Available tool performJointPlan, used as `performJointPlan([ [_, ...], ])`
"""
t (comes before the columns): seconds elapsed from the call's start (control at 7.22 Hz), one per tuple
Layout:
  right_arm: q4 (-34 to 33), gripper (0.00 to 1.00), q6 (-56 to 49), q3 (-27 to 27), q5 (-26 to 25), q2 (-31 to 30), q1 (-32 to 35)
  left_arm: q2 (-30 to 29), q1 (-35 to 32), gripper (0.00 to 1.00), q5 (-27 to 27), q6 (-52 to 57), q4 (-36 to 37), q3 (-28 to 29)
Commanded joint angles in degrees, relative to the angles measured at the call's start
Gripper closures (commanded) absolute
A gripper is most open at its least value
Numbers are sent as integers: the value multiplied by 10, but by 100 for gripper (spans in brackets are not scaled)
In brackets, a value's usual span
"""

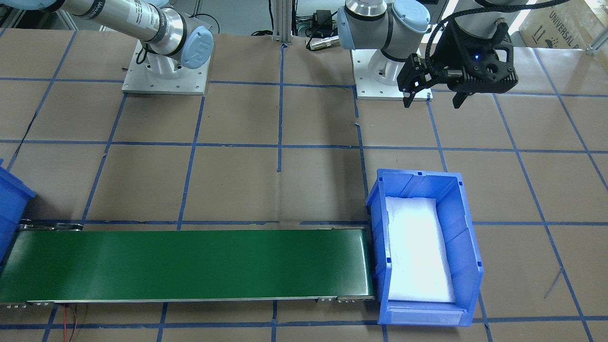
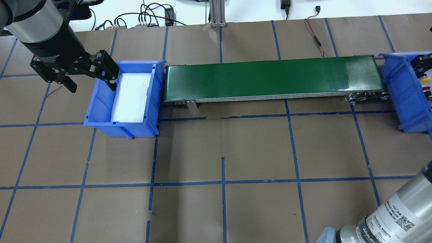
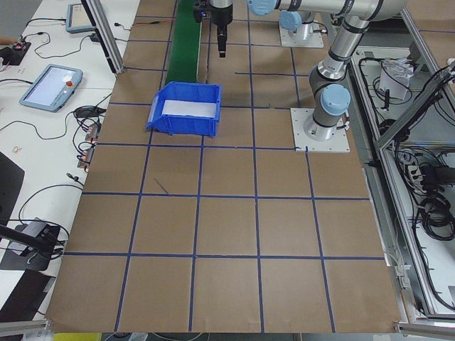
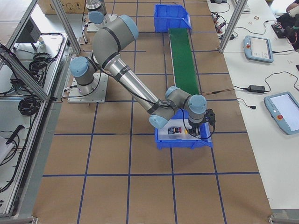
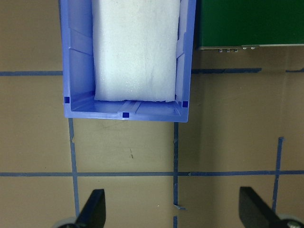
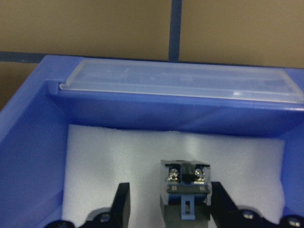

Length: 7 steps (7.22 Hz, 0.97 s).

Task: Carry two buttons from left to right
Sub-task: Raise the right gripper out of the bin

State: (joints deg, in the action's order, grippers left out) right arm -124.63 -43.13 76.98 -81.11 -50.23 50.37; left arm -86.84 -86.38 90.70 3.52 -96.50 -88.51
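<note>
Straddling button (image 6: 185, 192), right pincer (image 6: 171, 197), jaws spread

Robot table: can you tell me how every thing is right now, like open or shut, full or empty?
Left gripper: jaws open, holding nothing.
Right gripper: jaws open, down in the right box, one each side of a button.
Left box: only white foam inside.
Right box: holds the yellow button and red button.
Green belt: nothing on it.
</note>
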Motion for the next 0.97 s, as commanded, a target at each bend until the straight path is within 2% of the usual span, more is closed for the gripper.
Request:
performJointPlan([
  [0.0,1,4,3,5,4,-10,0,0,0,0,1,0,0,0],
  [0.28,10,0,16,36,-4,-76,0,0,0,0,0,0,0,0],
  [0.55,89,0,16,54,-35,-143,0,0,0,0,0,0,0,0],
  [0.69,132,0,16,56,-68,-178,-1,0,1,0,1,0,0,0],
  [0.83,166,0,17,61,-73,-220,-1,0,0,0,0,0,0,0],
])
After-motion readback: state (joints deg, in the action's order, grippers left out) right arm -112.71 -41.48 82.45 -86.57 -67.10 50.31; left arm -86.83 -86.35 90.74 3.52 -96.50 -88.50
